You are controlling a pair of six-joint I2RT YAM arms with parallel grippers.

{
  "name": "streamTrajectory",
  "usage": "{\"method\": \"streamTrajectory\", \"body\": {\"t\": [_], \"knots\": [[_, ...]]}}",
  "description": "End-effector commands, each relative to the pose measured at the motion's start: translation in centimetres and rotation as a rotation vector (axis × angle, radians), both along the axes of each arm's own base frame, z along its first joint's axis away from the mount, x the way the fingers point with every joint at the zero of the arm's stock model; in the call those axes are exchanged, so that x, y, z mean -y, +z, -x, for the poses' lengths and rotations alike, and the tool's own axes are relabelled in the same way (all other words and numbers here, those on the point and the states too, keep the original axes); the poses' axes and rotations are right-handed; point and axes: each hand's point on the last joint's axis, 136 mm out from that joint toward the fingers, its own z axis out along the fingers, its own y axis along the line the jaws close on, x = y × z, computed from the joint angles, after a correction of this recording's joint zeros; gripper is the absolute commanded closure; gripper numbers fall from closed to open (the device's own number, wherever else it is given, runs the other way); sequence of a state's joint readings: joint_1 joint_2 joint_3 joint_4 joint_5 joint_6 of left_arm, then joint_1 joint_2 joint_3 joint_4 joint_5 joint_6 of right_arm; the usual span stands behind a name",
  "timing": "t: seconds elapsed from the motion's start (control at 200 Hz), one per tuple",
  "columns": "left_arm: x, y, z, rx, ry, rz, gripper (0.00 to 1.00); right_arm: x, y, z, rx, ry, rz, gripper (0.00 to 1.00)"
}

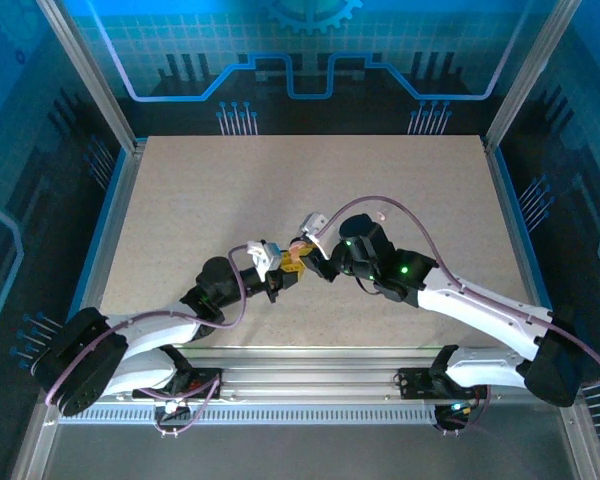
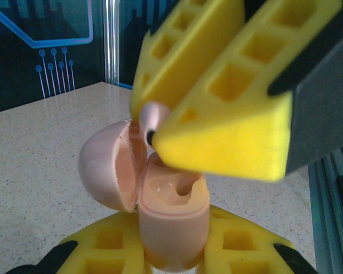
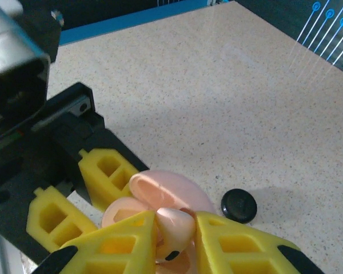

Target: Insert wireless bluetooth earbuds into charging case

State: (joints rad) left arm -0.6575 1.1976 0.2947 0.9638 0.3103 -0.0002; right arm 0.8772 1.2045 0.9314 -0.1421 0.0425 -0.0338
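Earbud (image 2: 153, 116): 1 small pale pink piece with a dark tip, pinched between the yellow fingers (image 2: 228, 108) of the right gripper (image 2: 155, 127), jaws narrow around it. It sits just above the open mouth of the charging case (image 2: 172, 225), close to the hinge side.

Something pale shows under the lower finger, by 1 socket of the case; cannot tell if it belongs to the held earbud or is part of the case, nor if the socket is empty.

Case is pink, upright, clamped at its lower body between the left gripper (image 2: 171, 254) pads. Its lid (image 2: 106, 165) is swung open to the left.

From above, both grippers meet over the near middle of the table (image 1: 280, 180), held above it.

1 round black puck (image 3: 238, 205) lies flat on the table, just beside the right gripper, apart from the case.
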Motion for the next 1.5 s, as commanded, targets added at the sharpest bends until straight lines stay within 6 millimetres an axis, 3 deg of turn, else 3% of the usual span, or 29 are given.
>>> {"method": "streamTrajectory", "body": {"t": [0.0, 0.205, 0.5, 0.84, 1.026, 1.221, 1.496], "knots": [[0.3, 3.9, 0.2, 0.095, -0.022, 0.076, 0.93, -0.4, -0.4, 0.8, -0.013, 0.035, 0.024, 0.77], [0.3, 3.7, 0.2, 0.089, -0.017, 0.069, 0.94, -0.3, 0.3, 0.7, -0.002, 0.024, 0.002, 0.77], [0.1, 3.0, 0.1, 0.087, -0.005, 0.055, 0.94, 0.5, 5.4, 1.4, 0.065, 0.029, -0.136, 0.75], [0.1, 3.3, 0.1, 0.092, -0.005, 0.066, 0.94, 0.1, 4.7, 0.6, 0.042, 0.017, -0.122, 0.75], [-0.3, 2.5, 0.0, 0.109, 0.020, 0.016, 0.94, 1.6, 4.7, -0.3, -0.135, -0.094, -0.192, 0.71], [-0.8, 1.0, -0.4, 0.160, 0.056, -0.087, 0.94, 3.5, 3.8, 0.6, -0.435, -0.203, -0.253, 0.67], [-1.3, 0.3, -0.6, 0.190, 0.081, -0.164, 0.94, 3.1, 3.2, 2.4, -0.682, -0.265, -0.298, 0.66]]}}
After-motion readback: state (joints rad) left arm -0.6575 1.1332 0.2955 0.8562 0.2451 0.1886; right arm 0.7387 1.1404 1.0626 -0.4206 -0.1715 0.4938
